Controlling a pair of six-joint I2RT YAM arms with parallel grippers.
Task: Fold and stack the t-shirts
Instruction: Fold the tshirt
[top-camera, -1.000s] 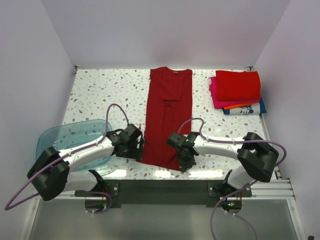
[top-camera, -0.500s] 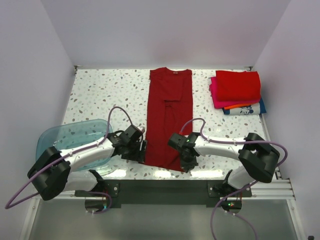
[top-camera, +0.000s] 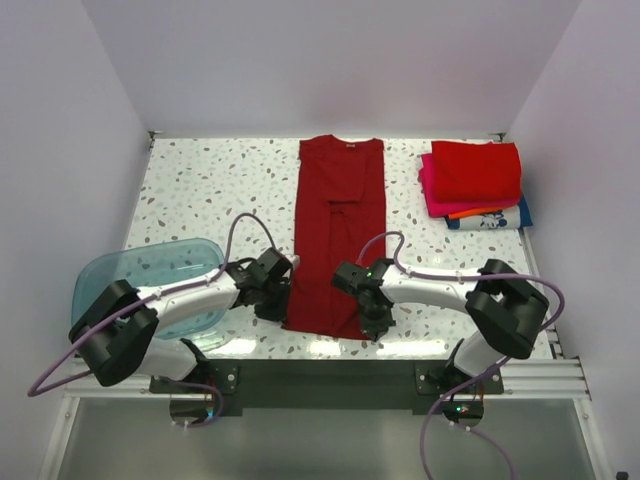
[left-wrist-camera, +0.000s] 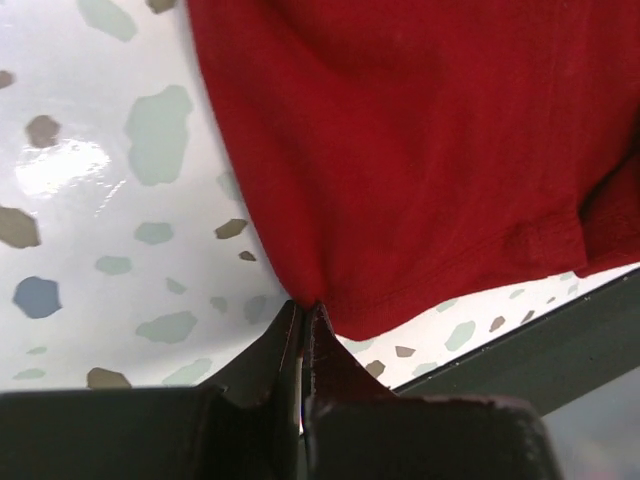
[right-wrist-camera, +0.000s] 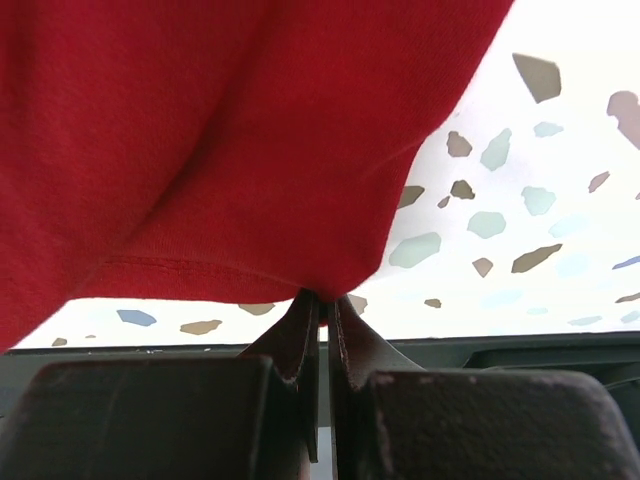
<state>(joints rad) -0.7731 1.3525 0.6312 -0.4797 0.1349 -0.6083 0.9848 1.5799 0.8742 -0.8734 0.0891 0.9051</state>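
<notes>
The only marking in sight is a small tag (top-camera: 351, 143) at the collar of the dark red t-shirt (top-camera: 335, 235), and it is too small to read. The shirt lies flat as a long narrow strip down the middle of the speckled table (top-camera: 200, 190), collar at the far edge and hem at the near edge, with the sleeves folded in. The left arm stretches low from its base at the near left, passing over the near right side of the translucent blue tub (top-camera: 140, 275), with its wrist turned right toward the shirt. The left gripper (left-wrist-camera: 303, 308) has its jaws pressed together on the shirt's near left corner, the cloth edge pinched at the very tips. The right arm reaches left from the near right, forearm low over the table. The right gripper (right-wrist-camera: 322, 298) has its jaws likewise closed on the hem at the near right corner, and the cloth bunches up just ahead of the tips. The stack of folded t-shirts (top-camera: 475, 185) sits at the far right of the table, well apart from both grippers, with a bright red one on top.
</notes>
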